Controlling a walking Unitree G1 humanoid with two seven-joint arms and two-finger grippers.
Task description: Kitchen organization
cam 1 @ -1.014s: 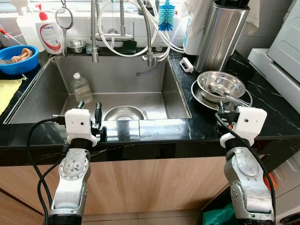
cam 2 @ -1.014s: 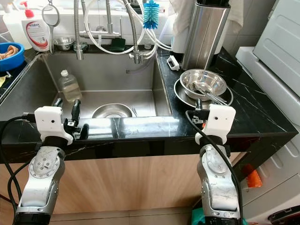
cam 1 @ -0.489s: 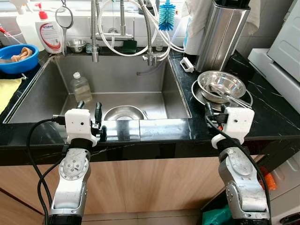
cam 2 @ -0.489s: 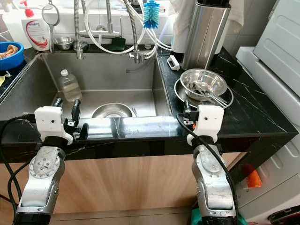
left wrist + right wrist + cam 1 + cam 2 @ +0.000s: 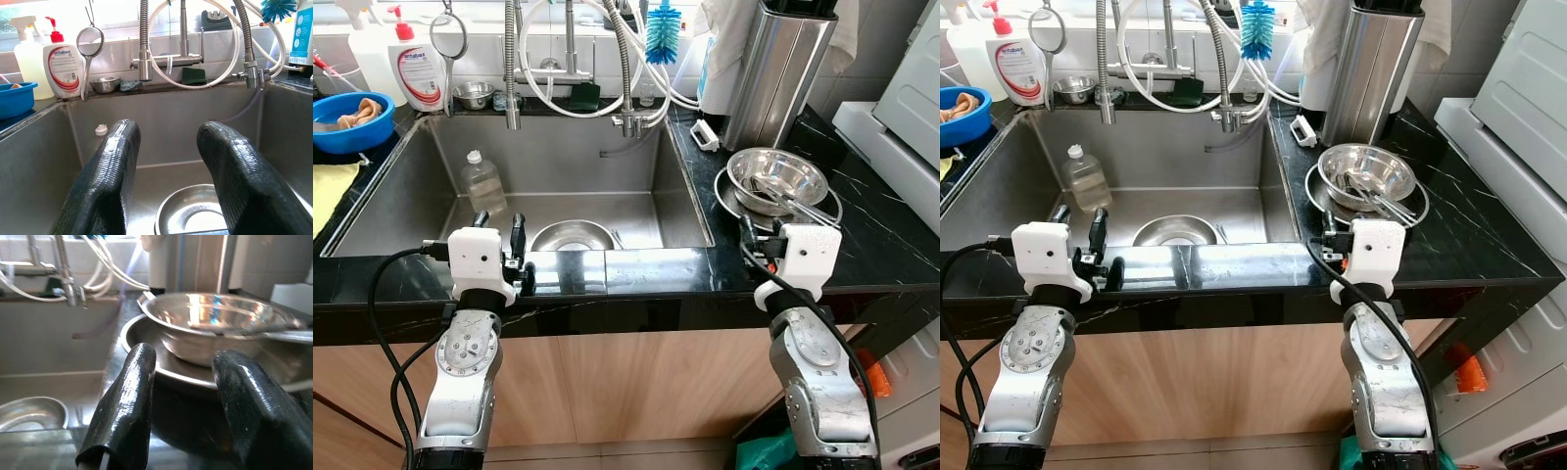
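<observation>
A steel bowl (image 5: 572, 236) lies at the bottom of the steel sink (image 5: 558, 166), and a clear plastic bottle (image 5: 483, 184) stands at its left. My left gripper (image 5: 499, 223) hovers open over the sink's front rim, with the bowl (image 5: 195, 220) below its fingers. On the black counter to the right, a second steel bowl (image 5: 776, 178) holding utensils rests on a steel plate (image 5: 722, 192). My right gripper (image 5: 186, 355) stands open just in front of that plate (image 5: 146, 340), holding nothing. Its white wrist (image 5: 808, 250) sits at the counter's front edge.
A tall steel canister (image 5: 773, 69) stands behind the plate. Faucet hoses (image 5: 570, 59), a blue brush (image 5: 660, 29), a soap bottle (image 5: 419, 69) and a small steel bowl (image 5: 472, 96) line the back ledge. A blue bowl (image 5: 350, 122) and yellow cloth (image 5: 328, 191) sit left; a white appliance (image 5: 901, 108) stands right.
My right gripper has shifted a little to the left, along the counter edge in front of the plate. The left gripper has not moved.
</observation>
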